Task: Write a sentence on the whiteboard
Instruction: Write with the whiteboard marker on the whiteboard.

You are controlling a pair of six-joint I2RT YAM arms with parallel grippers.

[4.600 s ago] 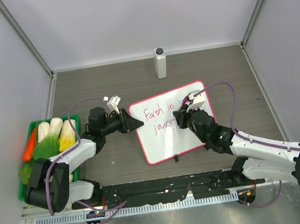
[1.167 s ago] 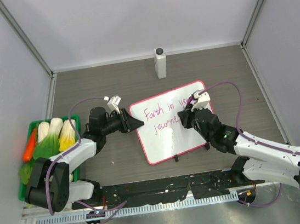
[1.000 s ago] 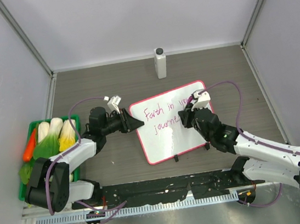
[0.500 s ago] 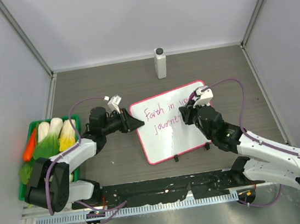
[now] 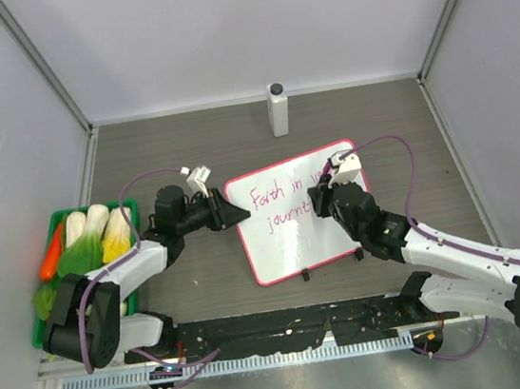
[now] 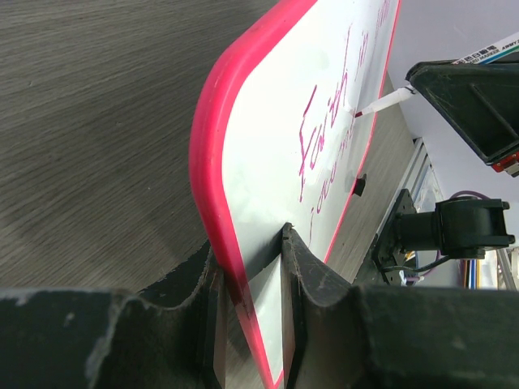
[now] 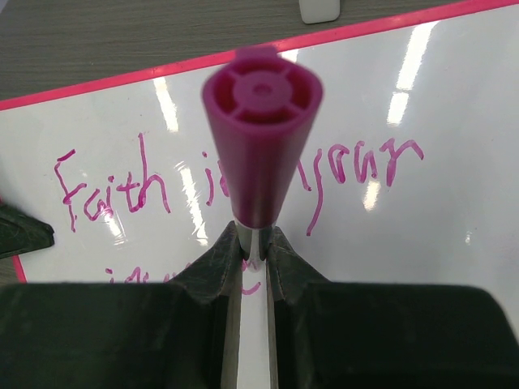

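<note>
The whiteboard (image 5: 286, 249), white with a pink-red frame, lies tilted in mid-table. My left gripper (image 5: 232, 214) is shut on its left edge; in the left wrist view the fingers (image 6: 304, 267) pinch the frame of the whiteboard (image 6: 268, 178). The sentence (image 5: 276, 207) is pink cursive in two lines; "Faith in your" (image 7: 105, 190) reads clearly, while the end of the lower line is hidden. My right gripper (image 5: 324, 203) is over the board, shut on a pink marker (image 7: 259, 138) whose tip (image 6: 381, 101) touches the surface. In the right wrist view this gripper (image 7: 255, 237) clamps the marker's barrel.
A white bottle with a grey cap (image 5: 278, 109) stands behind the board near the back wall. A green tray (image 5: 52, 220) of toy vegetables sits at the left edge. Two black clip feet (image 5: 306, 275) sit on the board's near edge.
The right gripper with the marker has shifted slightly right along the lower line, which has gained letters. The left gripper and the board have stayed put.
</note>
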